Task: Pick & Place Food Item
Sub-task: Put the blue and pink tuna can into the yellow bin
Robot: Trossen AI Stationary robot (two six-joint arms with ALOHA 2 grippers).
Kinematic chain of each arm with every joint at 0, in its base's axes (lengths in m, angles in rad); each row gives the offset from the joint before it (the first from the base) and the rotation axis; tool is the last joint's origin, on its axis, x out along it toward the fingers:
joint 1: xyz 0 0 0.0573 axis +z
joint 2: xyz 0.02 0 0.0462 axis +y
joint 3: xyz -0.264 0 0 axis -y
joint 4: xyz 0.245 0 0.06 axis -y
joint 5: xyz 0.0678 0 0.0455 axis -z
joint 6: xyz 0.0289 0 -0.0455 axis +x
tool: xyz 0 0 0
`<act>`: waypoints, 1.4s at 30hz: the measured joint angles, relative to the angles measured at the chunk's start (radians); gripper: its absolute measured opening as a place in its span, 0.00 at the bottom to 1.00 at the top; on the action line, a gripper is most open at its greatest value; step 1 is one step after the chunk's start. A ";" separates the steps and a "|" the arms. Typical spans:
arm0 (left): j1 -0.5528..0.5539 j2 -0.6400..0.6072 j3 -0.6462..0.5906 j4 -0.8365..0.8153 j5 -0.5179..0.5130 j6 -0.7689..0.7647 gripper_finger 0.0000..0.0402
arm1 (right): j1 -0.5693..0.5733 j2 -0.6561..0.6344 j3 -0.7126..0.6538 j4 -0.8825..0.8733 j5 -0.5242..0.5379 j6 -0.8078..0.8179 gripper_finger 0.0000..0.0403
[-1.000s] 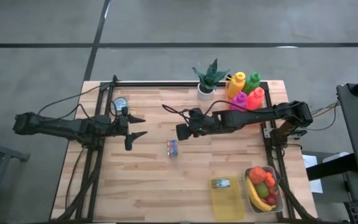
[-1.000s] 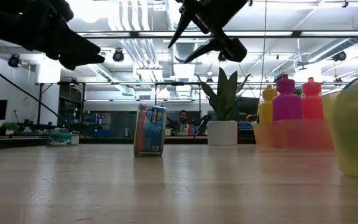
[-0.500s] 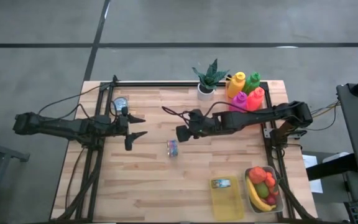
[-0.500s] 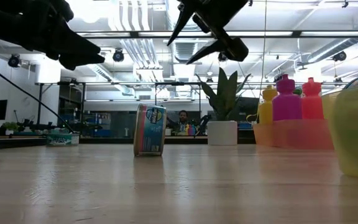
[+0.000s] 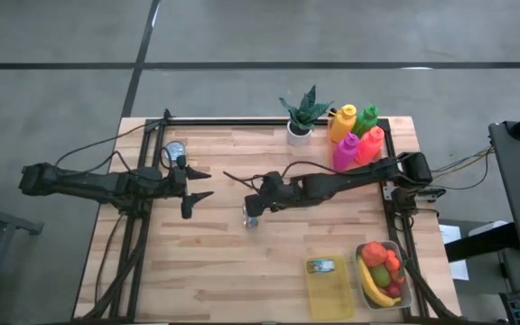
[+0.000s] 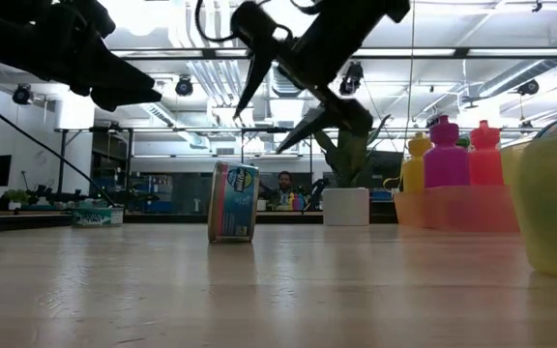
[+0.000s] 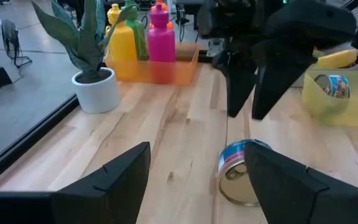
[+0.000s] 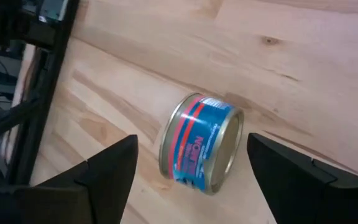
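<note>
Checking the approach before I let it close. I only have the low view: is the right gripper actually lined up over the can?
Observer: Yes. In the high view the right gripper sits right at the can, and the right wrist view has the can between its open fingers, untouched.
Operator: Can upright or tipped?
Observer: On its side on the table; the left wrist view shows one flat end facing that camera.
Operator: Where's the left arm?
Observer: The left gripper waits on the table's left side, open and empty.
Operator: Anything in the drop bin yet?
Observer: One can already lies in the yellow bin.
</note>
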 joint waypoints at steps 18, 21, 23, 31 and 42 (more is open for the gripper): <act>0.000 0.023 0.000 -0.051 0.000 0.000 0.66 | 0.008 0.174 0.165 -0.069 -0.032 -0.062 0.74; 0.000 0.033 0.000 -0.057 0.000 0.000 0.66 | 0.010 0.179 0.162 -0.084 -0.046 -0.053 0.74; 0.000 0.034 0.000 -0.075 0.000 0.000 0.66 | 0.012 0.178 0.162 -0.084 -0.047 -0.053 0.74; 0.000 0.035 0.000 -0.100 0.000 0.000 0.66 | 0.010 0.173 0.162 -0.084 -0.046 -0.061 0.74; 0.000 0.035 0.000 -0.102 0.000 0.000 0.66 | 0.004 0.025 0.180 -0.077 -0.050 -0.890 0.74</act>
